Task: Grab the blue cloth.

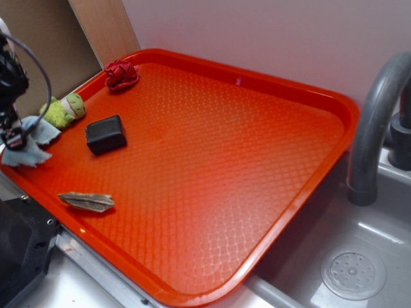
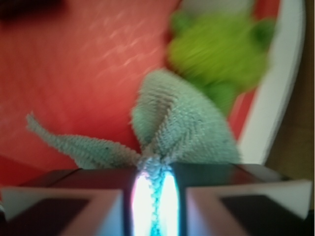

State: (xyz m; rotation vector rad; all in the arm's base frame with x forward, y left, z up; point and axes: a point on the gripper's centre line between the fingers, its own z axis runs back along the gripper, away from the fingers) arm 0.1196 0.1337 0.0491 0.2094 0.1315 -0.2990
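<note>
A: Pinching the blue cloth [image 2: 172, 132], the claw [image 1: 14, 138] sits at the left edge of the red tray [image 1: 257, 83]; in the wrist view the fabric is bunched between the closed fingers [image 2: 64, 206], two ragged flaps spreading out over the tray

B: What crowds it there?

A: The green plush toy [image 1: 64, 110] lies just beside the cloth near the tray rim. The black block [image 1: 105, 134] is near, toward the tray's middle, the red fabric wad [image 1: 121, 74] by the far rim, and a flat brownish scrap [image 1: 87, 201] near the front edge

B: And open room?

A: The tray's middle and right half are bare; beyond its right rim stand a grey faucet [image 1: 376, 122] and a sink [image 1: 353, 273]
</note>
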